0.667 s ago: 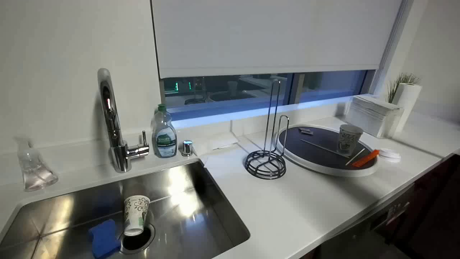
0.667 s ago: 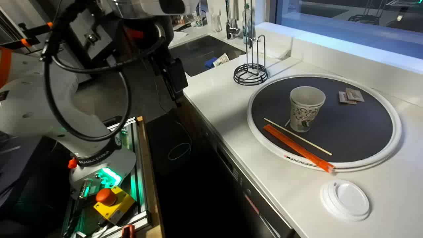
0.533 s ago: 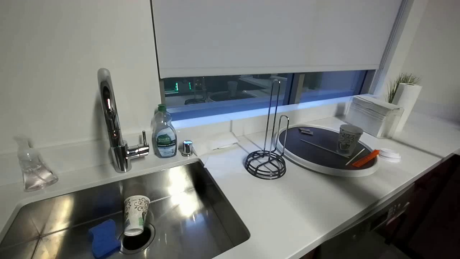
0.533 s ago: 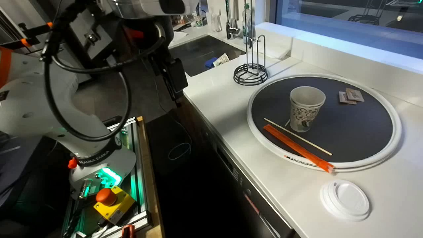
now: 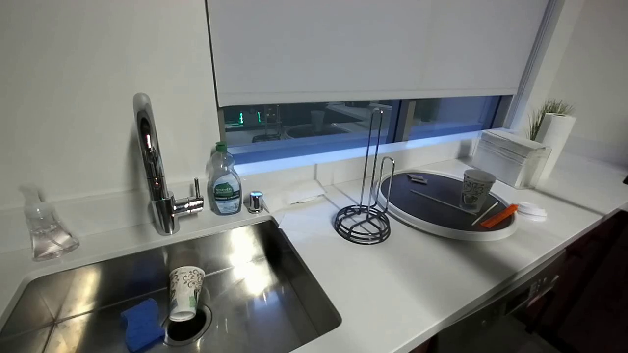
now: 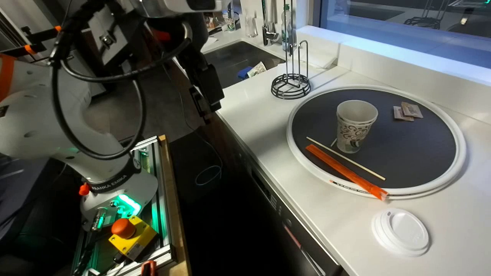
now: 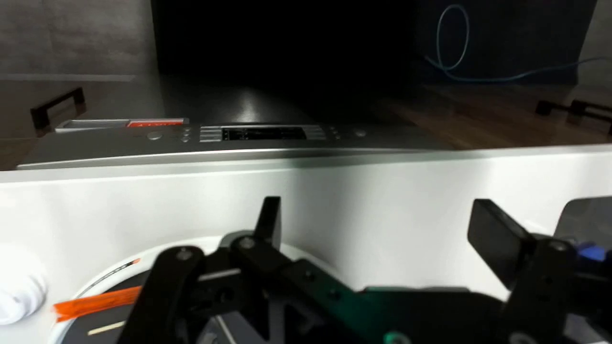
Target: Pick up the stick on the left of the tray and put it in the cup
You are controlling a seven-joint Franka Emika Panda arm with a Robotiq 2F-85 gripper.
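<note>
See the stick [image 5: 436, 199] lying flat on the tray [image 6: 414, 153], with its long axis pointing from the front edge of the surface [image 6: 253, 126] toward the window [image 5: 451, 113], passing close by the foot of the cup [image 5: 476, 190]; cannot tell whether touching. Hanging by that front edge, between the tray and the sink [image 5: 265, 299], with jaws wide apart and nothing between them, spread along the edge and so, seemingly, roughly square to the stick. Likely needs a reach toward the window and away from the sink, with little turning, before any lowering
</note>
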